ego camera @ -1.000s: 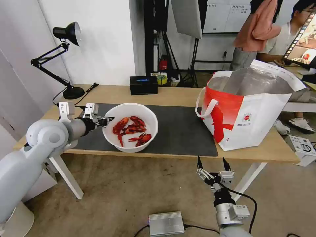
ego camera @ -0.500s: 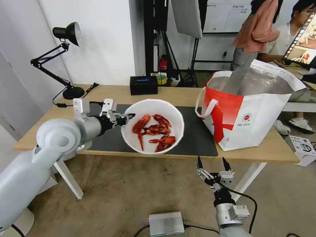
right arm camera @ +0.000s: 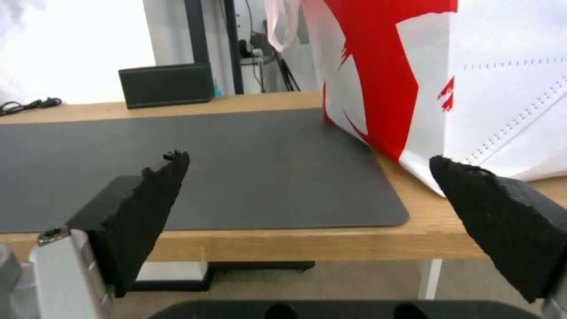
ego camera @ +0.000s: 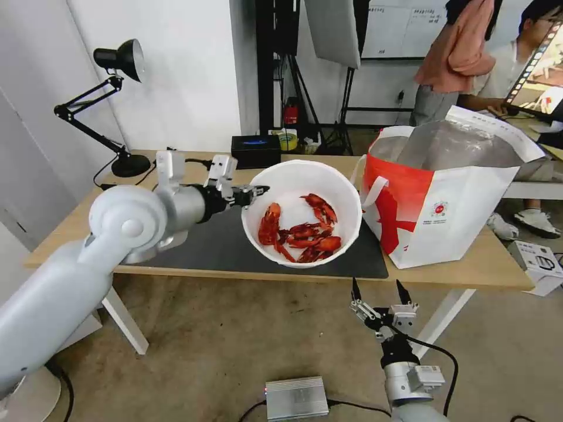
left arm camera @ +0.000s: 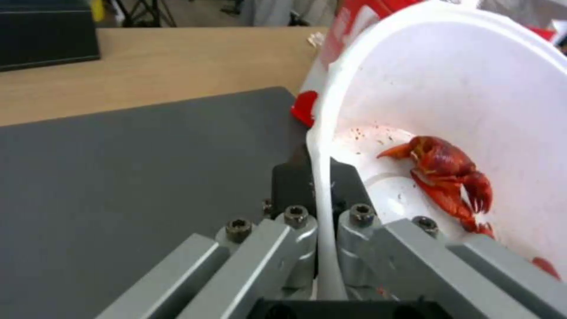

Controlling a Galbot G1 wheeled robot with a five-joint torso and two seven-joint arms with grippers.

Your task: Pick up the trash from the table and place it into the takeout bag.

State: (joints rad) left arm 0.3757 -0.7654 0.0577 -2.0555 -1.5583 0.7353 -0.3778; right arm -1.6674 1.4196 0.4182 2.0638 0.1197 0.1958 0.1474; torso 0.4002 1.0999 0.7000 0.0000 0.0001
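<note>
bowl (ego camera: 302,214) rim pinched in left gripper (ego camera: 257,191); tilted beside takeout bag (ego camera: 451,193)

The left gripper (ego camera: 256,191), pinching the rim of the white bowl of red shells (ego camera: 301,213), has carried it up and rightward, close to the takeout bag (ego camera: 446,193).

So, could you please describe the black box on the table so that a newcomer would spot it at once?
Start at the wooden table and follow its far edge. Between the desk lamp's base and the takeout bag sits the black box. It is the one low, dark rectangular block there, with a small blue glow on top.
</note>
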